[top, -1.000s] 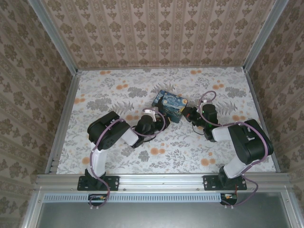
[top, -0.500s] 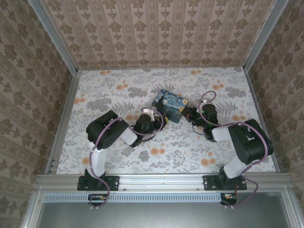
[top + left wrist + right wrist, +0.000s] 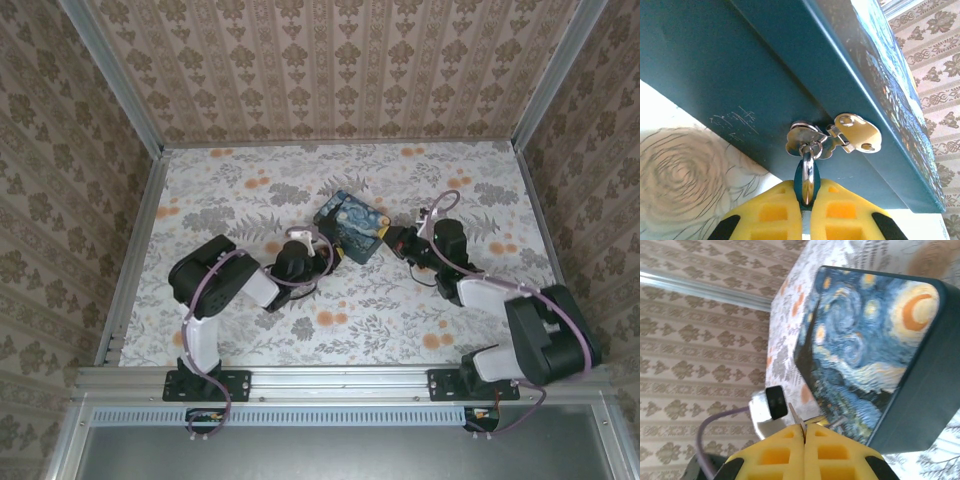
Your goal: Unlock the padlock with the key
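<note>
The padlock (image 3: 808, 175), a small bluish body with a shiny shackle, hangs from the metal hasp (image 3: 855, 131) on the side of the blue swirl-painted box (image 3: 740, 60). My left gripper (image 3: 807, 194) is shut on the padlock, and the yellow fingers (image 3: 765, 210) pinch its body. My right gripper (image 3: 804, 432) is shut on the key (image 3: 796, 418), whose thin blade pokes out from between the fingers. In the top view the left gripper (image 3: 322, 246) touches the box (image 3: 352, 225) on its left side, and the right gripper (image 3: 394, 240) hovers just to its right.
The box stands mid-table on the floral cloth (image 3: 250, 180). Patterned walls and aluminium rails (image 3: 135, 250) enclose the table on three sides. In the right wrist view, the left arm's wrist camera (image 3: 775, 402) shows beyond the box.
The left gripper has closed on the padlock and its arm has drawn leftward. The box has slid slightly left. The right arm's elbow has swung out to the right.
</note>
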You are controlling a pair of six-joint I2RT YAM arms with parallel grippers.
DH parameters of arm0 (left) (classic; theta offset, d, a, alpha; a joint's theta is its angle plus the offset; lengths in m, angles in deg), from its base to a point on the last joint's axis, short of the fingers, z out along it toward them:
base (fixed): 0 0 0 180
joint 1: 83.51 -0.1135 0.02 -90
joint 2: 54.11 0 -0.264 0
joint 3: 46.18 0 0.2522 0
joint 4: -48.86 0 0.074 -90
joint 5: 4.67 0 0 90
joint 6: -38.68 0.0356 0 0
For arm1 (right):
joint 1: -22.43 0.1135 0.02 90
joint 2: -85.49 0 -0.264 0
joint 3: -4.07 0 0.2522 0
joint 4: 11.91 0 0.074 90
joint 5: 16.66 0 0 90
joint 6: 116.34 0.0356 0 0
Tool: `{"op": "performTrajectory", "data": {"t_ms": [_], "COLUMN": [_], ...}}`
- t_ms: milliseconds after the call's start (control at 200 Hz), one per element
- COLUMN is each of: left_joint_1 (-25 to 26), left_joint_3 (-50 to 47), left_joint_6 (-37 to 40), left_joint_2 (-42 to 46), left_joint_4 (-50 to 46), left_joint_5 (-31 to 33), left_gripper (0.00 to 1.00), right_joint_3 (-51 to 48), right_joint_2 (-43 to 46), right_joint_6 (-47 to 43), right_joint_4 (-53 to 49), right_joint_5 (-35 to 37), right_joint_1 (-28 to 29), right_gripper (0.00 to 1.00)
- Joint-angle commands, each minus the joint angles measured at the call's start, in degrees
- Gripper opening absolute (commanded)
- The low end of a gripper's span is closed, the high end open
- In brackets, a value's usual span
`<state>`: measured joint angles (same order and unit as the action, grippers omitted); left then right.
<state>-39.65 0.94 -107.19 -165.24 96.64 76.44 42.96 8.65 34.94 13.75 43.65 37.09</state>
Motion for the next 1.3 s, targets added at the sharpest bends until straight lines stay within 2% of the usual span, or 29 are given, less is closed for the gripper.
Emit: {"op": "performTrajectory", "data": {"t_ms": [0, 150, 305, 470, 580, 930, 1295], "left_joint_1": [-0.27, 0.32, 2.37, 4.68, 6.0, 9.45, 10.56], "left_joint_3": [-3.04, -5.84, -5.95, -4.64, -4.19, -3.92, -4.98], "left_joint_6": [-2.41, -4.87, -7.95, -10.61, -11.27, -11.88, -13.15], "left_joint_2": [2.65, 6.9, 11.44, 12.85, 12.8, 12.69, 12.57], "left_joint_4": [-5.13, -6.62, -11.98, -14.34, -14.63, -14.03, -11.6], "left_joint_5": [2.25, 2.91, 2.51, 1.59, 1.36, 0.8, 0.76], "left_gripper": [0.0, 0.0, 0.0, 0.0, 0.0, 0.0, 0.0], "right_joint_3": [-2.58, -6.78, -11.55, -15.04, -16.13, -12.55, -5.9], "right_joint_2": [5.79, 12.65, 17.42, 17.85, 15.94, 7.45, -2.39], "right_joint_6": [-1.81, -1.21, 0.67, 2.79, 2.96, -0.49, -2.99], "right_joint_4": [-4.45, -6.93, -8.24, -5.59, -3.18, 0.95, 2.9], "right_joint_5": [-3.0, -1.63, 3.04, 8.49, 10.06, 9.81, 3.0], "right_joint_1": [1.8, 4.56, 9.13, 15.49, 17.66, 17.02, 6.93], "right_gripper": [0.0, 0.0, 0.0, 0.0, 0.0, 0.0, 0.0]}}
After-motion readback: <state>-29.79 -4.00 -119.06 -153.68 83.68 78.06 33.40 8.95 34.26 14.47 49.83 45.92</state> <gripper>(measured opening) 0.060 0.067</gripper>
